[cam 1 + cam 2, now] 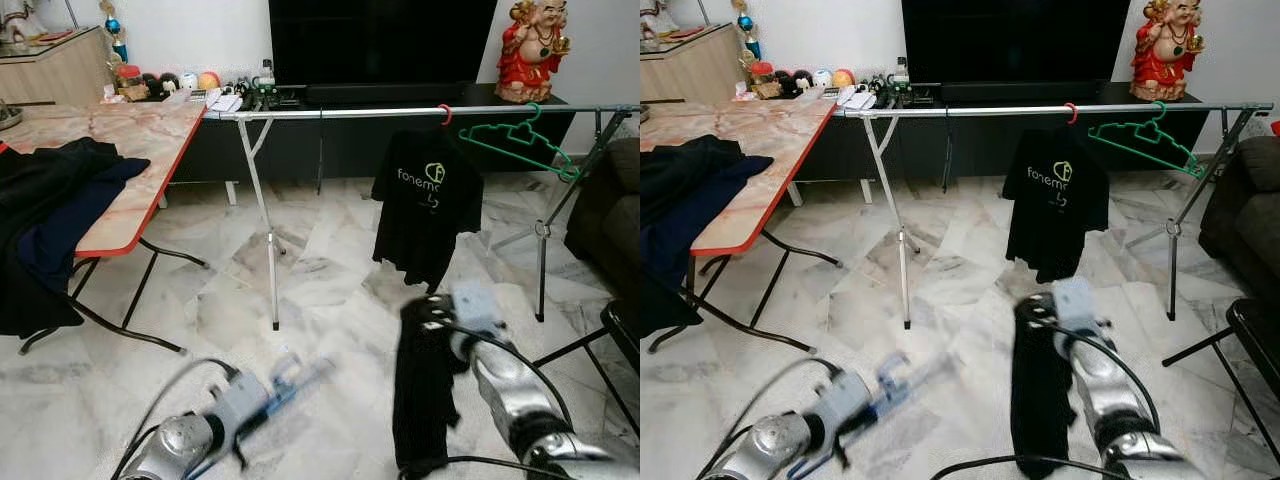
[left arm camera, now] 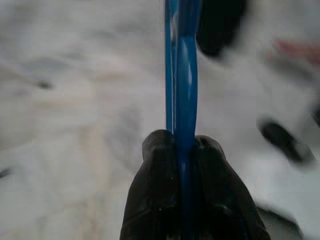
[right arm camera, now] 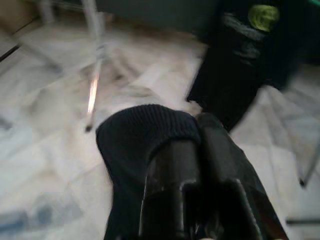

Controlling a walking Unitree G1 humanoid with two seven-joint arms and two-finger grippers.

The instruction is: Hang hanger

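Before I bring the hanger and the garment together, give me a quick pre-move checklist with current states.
1. Left gripper shut on the blue hanger: ok, the fingers clamp it in the left wrist view.
2. Right gripper shut on the dark garment: ok, the cloth hangs down from it.
3. Rail has free space: ok, bare stretch between the black shirt and the rail's left end.
4. Green hanger out of the way: ok, it hangs right of the shirt.
5. Garment's neck opening located: cannot tell, the cloth is bunched.
6. Views steady: not ok, both arms are blurred.
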